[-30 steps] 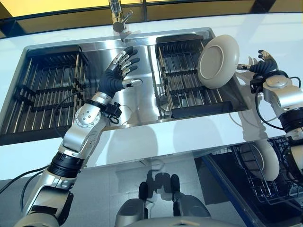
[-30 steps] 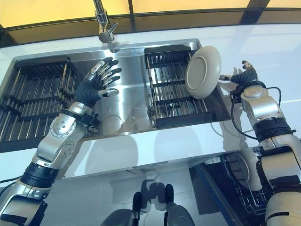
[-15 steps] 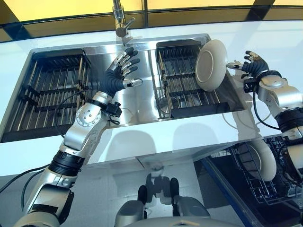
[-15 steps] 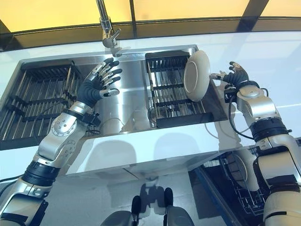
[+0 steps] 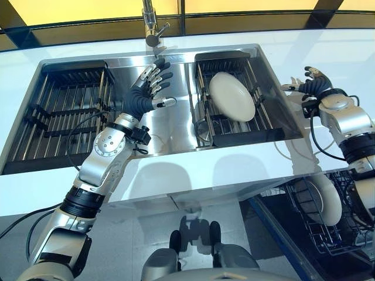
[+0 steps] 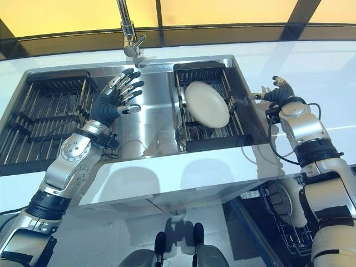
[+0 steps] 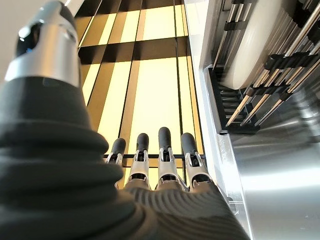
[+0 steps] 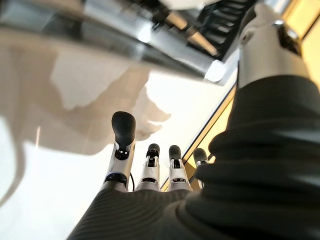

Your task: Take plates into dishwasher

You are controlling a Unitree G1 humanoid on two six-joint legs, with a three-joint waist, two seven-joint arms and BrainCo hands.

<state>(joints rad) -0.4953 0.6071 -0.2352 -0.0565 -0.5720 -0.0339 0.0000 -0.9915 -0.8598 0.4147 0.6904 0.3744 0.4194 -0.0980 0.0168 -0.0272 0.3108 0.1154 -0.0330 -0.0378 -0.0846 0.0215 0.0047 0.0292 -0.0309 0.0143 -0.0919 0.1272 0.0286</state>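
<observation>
Fingers [image 5: 153,79] of our left hand [image 5: 143,92] are spread and empty over the sink [image 5: 167,126]; our right hand [image 5: 313,88], at three o'clock on the desk [image 5: 340,55], is relaxed and empty too. We see the plate [image 5: 232,96] lying tilted across the rack [image 5: 243,136] — stiff, glossy, slippery and breakable, best pinched at its raised rim. Rack wires and sink wall crowd it; above is open.

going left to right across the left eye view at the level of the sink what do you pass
Left dish rack → left hand, open above the bare sink basin → plate lying in the right dish rack → right hand, open over the white counter.
</observation>
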